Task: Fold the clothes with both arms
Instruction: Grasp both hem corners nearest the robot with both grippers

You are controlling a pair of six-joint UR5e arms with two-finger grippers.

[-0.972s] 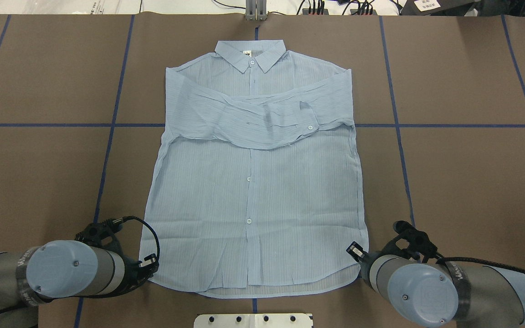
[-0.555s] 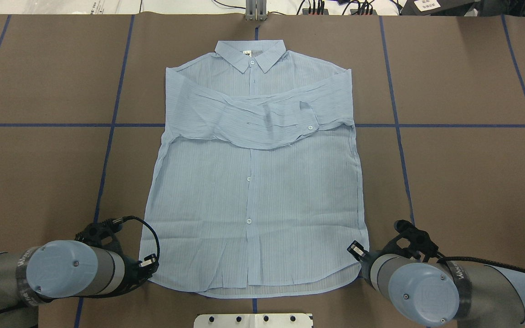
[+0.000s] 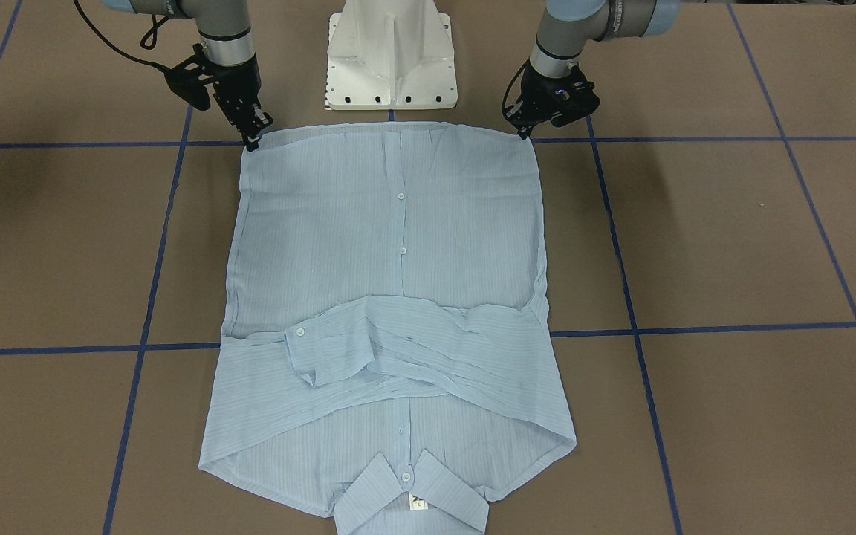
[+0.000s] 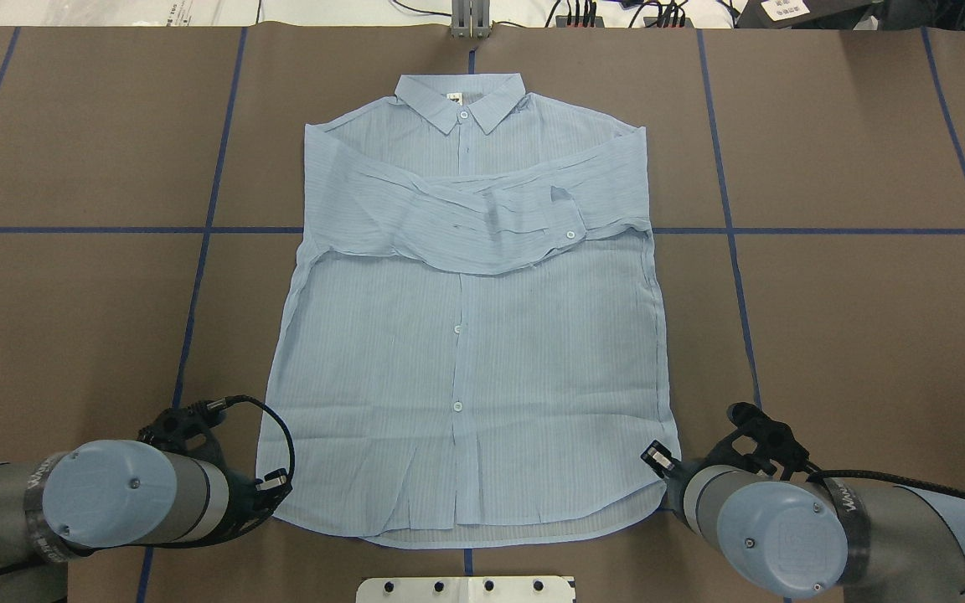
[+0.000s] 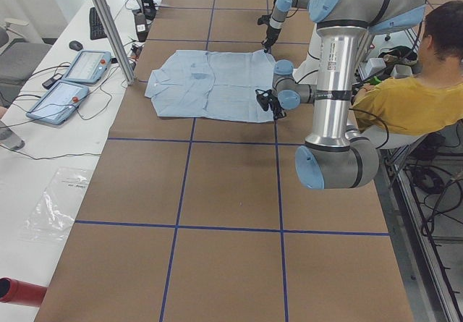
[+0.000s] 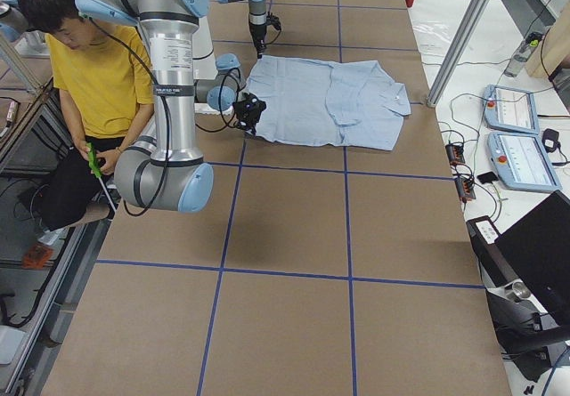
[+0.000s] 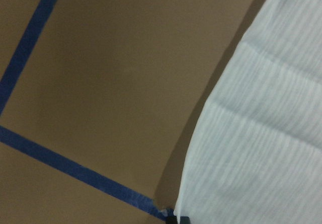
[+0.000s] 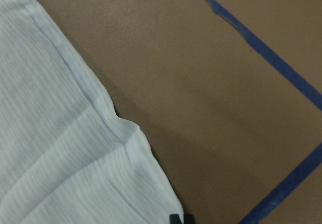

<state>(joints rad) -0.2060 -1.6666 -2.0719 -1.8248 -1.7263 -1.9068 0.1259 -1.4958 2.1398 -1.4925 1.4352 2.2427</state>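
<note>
The light blue striped shirt (image 4: pixel 466 335) lies flat, front up, on the brown table. Its collar points away from the robot and both sleeves are folded across the chest. It also shows in the front view (image 3: pixel 391 245). My left gripper (image 4: pixel 275 500) sits at the hem's left corner, its fingertips together on the cloth edge (image 7: pixel 241 158). In the front view the left gripper (image 3: pixel 523 132) touches that corner. My right gripper (image 4: pixel 665 492) is pinched on the hem's right corner (image 8: pixel 75 148). It also shows in the front view (image 3: pixel 253 140).
The white pedestal base (image 3: pixel 391 59) stands just behind the hem. Blue tape lines (image 4: pixel 198 276) cross the table. A metal post (image 4: pixel 470 21) stands beyond the collar. A person in yellow (image 6: pixel 89 76) sits behind the robot. Control tablets (image 5: pixel 72 76) lie on a side bench.
The right arm has shifted very slightly outward. The hem's right corner has crept a little outward. The rest of the shirt has not moved.
</note>
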